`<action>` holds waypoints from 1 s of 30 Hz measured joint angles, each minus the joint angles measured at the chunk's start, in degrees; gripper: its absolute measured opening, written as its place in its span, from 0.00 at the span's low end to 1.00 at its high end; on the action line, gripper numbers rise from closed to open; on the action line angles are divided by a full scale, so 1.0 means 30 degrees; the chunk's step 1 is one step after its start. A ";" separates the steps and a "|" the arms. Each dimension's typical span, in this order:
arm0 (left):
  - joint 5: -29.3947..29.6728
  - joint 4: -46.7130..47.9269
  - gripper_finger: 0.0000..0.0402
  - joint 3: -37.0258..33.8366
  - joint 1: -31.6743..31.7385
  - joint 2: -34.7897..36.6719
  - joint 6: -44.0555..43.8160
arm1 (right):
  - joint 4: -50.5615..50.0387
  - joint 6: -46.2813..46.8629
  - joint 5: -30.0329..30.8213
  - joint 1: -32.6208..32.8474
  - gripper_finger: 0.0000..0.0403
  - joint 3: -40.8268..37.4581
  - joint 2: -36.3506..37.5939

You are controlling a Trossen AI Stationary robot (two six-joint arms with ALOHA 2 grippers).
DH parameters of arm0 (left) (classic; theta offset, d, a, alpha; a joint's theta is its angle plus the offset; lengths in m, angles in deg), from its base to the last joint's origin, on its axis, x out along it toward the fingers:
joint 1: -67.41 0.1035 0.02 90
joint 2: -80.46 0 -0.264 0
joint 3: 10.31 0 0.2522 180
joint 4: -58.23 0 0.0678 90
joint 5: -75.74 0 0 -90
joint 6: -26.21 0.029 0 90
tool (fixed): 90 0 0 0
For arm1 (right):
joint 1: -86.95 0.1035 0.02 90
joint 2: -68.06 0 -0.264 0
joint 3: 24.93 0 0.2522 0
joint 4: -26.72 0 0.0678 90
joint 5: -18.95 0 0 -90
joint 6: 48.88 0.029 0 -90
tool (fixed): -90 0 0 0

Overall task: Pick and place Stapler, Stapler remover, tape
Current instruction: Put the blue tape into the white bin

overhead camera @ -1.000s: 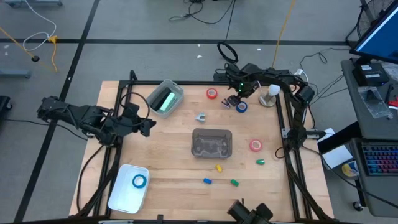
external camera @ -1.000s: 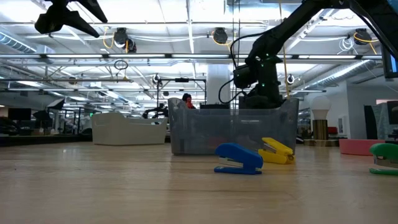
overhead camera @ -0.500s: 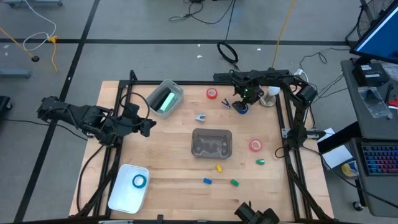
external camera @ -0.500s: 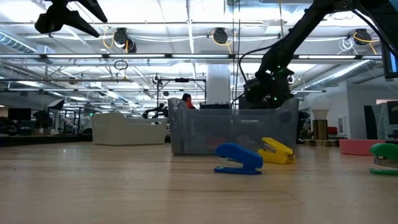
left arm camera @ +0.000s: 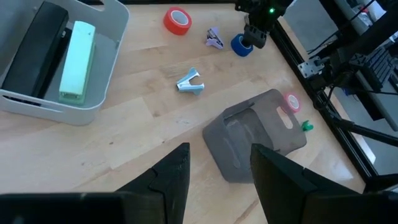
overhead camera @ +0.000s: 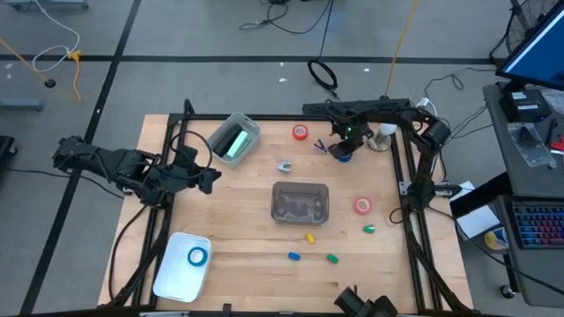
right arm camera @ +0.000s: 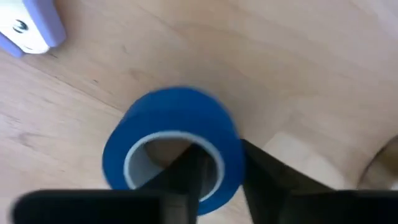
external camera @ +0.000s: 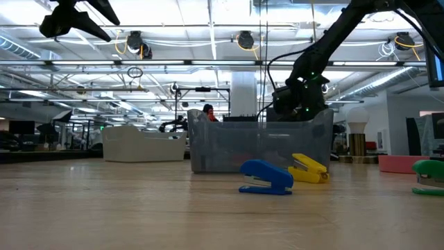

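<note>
A dark blue tape roll (overhead camera: 342, 154) lies at the table's far right, and my right gripper (right arm camera: 224, 165) stands over it, pointing down and shut on it. A red tape roll (overhead camera: 300, 132) and a pink-red one (overhead camera: 362, 206) lie flat on the wood. A light blue roll (overhead camera: 196, 256) lies in a white tray (overhead camera: 174, 280). Two staple removers, grey-blue (overhead camera: 284, 165) and purple (overhead camera: 322, 145), sit mid-table. Small yellow (overhead camera: 310, 237), blue (overhead camera: 294, 256) and green (overhead camera: 332, 258) staplers lie near the front. My left gripper (left arm camera: 217, 180) hangs open above the table's left side. My right gripper pinches the roll's wall (right arm camera: 231, 146), with one finger (right arm camera: 186, 168) inside the hollow centre and the other (right arm camera: 264, 171) outside. It comes from above, pointing down. The roll lies with its hollow facing up; whether it rests on the wood or is raised, I cannot tell.
A clear bin (overhead camera: 300, 202) stands mid-table. A grey bin (overhead camera: 233, 139) holding a green block and a dark block sits at the far left. Another green stapler (overhead camera: 369, 229) lies by the right edge. A white object (overhead camera: 382, 134) stands beyond the blue roll.
My right gripper has come down and shifted a little toward the table's near edge, onto the dark blue tape roll, which it now covers in the high view. The roll has stayed where it was.
</note>
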 joint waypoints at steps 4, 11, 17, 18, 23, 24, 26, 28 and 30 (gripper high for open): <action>0.0001 -0.0108 0.42 0.0000 0.0000 0.0000 0.0134 | -0.0197 -0.0172 0.0287 -0.0009 0.08 -0.0101 0.1840; 0.0016 -0.3074 0.42 -0.0007 0.0088 0.0000 0.3478 | 0.2177 0.0656 -0.4261 0.0556 0.08 -0.0032 0.7844; 0.0039 -0.7597 0.42 -0.0007 0.0830 -0.0571 0.8077 | 0.8645 0.2315 -0.6565 0.2333 0.08 -0.0016 1.1976; 0.0039 -0.8443 0.42 -0.0007 0.1029 -0.0783 0.8672 | 0.9954 0.2471 -0.6736 0.2800 0.08 -0.0009 1.2363; -0.0763 -1.2586 0.42 -0.0007 0.2056 -0.2233 1.1226 | 1.6100 0.2596 -0.6888 0.5480 0.08 0.0002 1.2791; -0.1052 -1.3309 0.42 -0.0007 0.2217 -0.2556 1.1753 | 1.6987 0.2581 -0.6888 0.6000 0.08 0.0002 1.2673; -0.1701 -1.4938 0.42 -0.0007 0.2494 -0.3233 1.2685 | 1.8239 0.2553 -0.6930 0.6897 0.08 0.0002 1.2323; -0.2308 -1.6138 0.42 -0.0007 0.2731 -0.3810 1.3583 | 1.8950 0.2559 -0.6918 0.7597 0.08 0.0002 1.1845; -0.3049 -1.7564 0.42 -0.0007 0.2974 -0.4391 1.4304 | 1.9478 0.2577 -0.6870 0.8105 0.08 0.0002 1.1400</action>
